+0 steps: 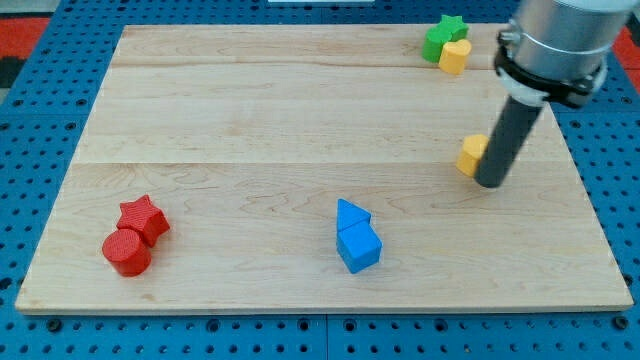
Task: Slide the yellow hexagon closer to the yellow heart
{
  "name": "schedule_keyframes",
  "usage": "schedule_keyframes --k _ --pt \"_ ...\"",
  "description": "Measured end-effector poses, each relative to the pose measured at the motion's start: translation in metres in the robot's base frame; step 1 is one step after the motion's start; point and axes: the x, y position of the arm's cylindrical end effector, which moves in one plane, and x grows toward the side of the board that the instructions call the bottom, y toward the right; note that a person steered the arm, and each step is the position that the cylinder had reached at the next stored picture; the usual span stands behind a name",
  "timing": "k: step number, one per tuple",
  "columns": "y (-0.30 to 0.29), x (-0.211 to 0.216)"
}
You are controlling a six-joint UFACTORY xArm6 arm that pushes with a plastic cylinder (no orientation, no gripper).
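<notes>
The yellow hexagon (471, 154) lies at the view's right, about mid-height on the wooden board. My tip (491, 183) stands right beside it, on its right and slightly lower side, touching or nearly touching it; the rod hides part of the hexagon's right edge. The yellow heart (455, 56) sits near the view's top right, well above the hexagon, pressed against a green star (441, 35).
A blue triangle (351, 214) and a blue cube (359, 246) sit together at the bottom centre. A red star (143, 218) and a red cylinder (127, 252) sit together at the bottom left. The wooden board (250, 110) lies on a blue pegboard.
</notes>
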Motion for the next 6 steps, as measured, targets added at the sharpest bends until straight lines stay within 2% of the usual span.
schedule_keyframes --k 6 --pt "-0.009 -0.134"
